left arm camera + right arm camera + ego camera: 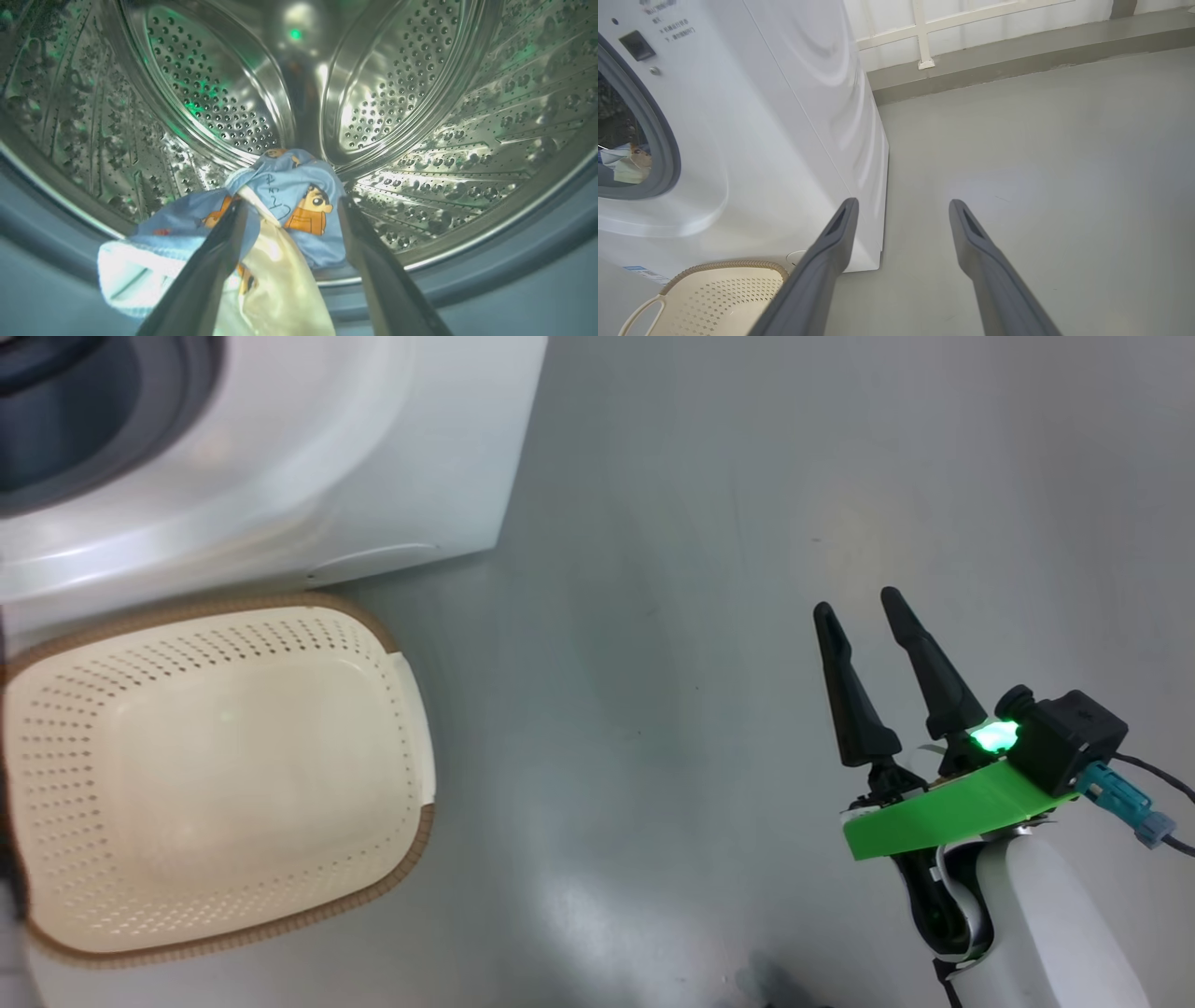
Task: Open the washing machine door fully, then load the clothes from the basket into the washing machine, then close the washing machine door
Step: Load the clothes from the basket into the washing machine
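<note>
Our left fingers [224,252] stood spread at lower centre, with the clothes [306,186] heaped between them on the drum [210,93] lip and part drooping outward. We judged they wanted pushing deeper. Our right fingers [854,709], also spread, hung over grey floor [700,616]. The basket [224,784] sat empty against the washing machine [373,457].

Clothes [299,196] at the drum [210,93] front lip

Smooth grey floor [1041,154] lies ahead of the right gripper [902,205]; farther ahead, a grey kerb [1017,51] below white railing [922,32].
</note>
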